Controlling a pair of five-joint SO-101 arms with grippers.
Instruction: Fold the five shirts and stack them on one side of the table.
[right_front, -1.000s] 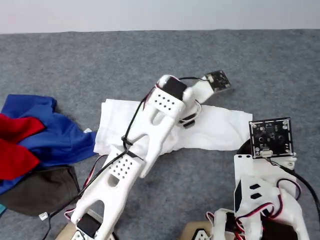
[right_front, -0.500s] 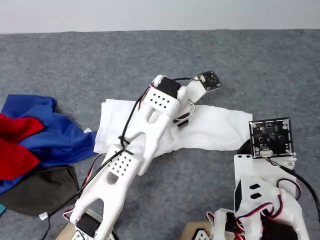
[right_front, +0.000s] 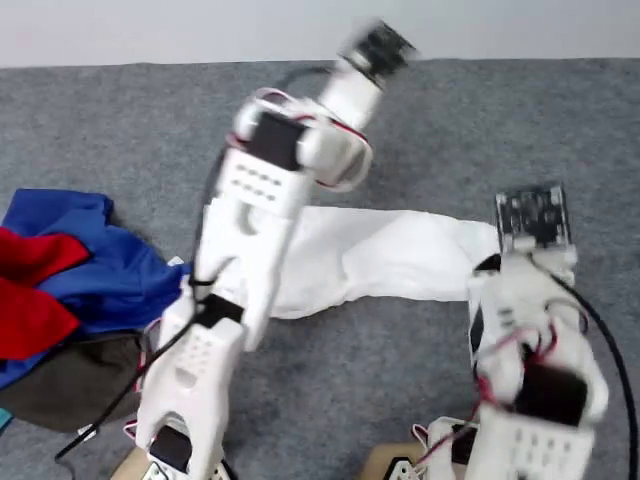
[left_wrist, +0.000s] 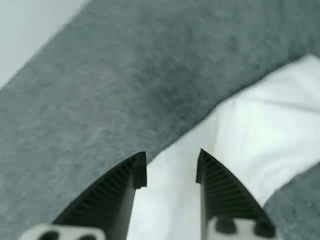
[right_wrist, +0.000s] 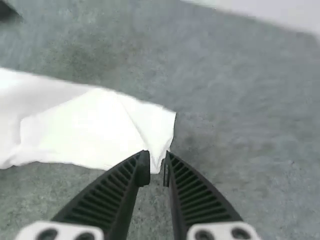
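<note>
A white shirt (right_front: 400, 255) lies folded lengthwise across the middle of the grey table. My left arm (right_front: 255, 190) stands raised over its left part. My left gripper (left_wrist: 170, 167) hangs open above the white shirt (left_wrist: 260, 135), near its far edge, with nothing between the fingers. My right arm (right_front: 525, 300) is at the shirt's right end. My right gripper (right_wrist: 156, 167) hovers over the corner of the white shirt (right_wrist: 85, 125), its jaws only a narrow gap apart and holding nothing.
A heap of unfolded shirts sits at the table's left edge: a blue shirt (right_front: 110, 270), a red shirt (right_front: 30, 290) on it, and a dark shirt (right_front: 70, 380) in front. Bare grey carpet (right_front: 560, 120) stretches behind and to the right.
My left arm has risen and swung back off the white shirt, its wrist now high at the rear. My right arm has leaned forward toward the shirt's right end.
</note>
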